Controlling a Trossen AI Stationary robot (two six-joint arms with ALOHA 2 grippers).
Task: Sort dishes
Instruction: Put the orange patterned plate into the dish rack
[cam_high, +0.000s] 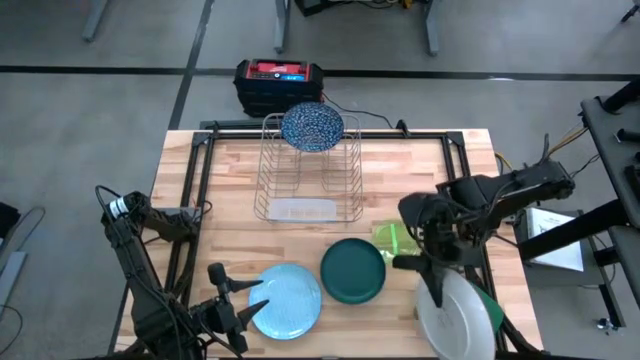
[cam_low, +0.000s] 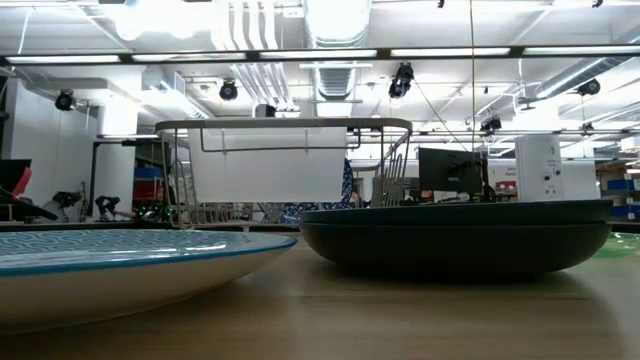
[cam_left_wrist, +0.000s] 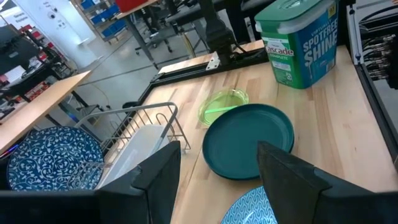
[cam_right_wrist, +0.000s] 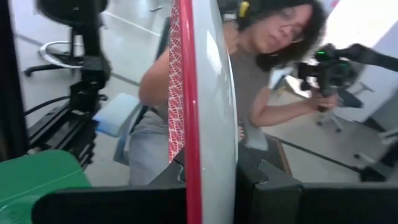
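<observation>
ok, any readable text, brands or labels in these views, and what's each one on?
"cascade" – on the green tub, left wrist view.
"SPOTFREE SHINE" – large white letters on the same tub; the first word is cut at the tub's edge.
Small word above "SPOTFREE": too blurred to read.
Wall posters in the left wrist view: too small to read.
Plates and wire rack: patterns only, no text.

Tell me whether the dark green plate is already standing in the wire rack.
No, the dark green plate lies flat on the table, in front of the wire rack, which holds only the blue patterned plate.

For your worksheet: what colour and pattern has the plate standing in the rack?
Blue-and-white speckled plate; left wrist view shows it best.
</observation>
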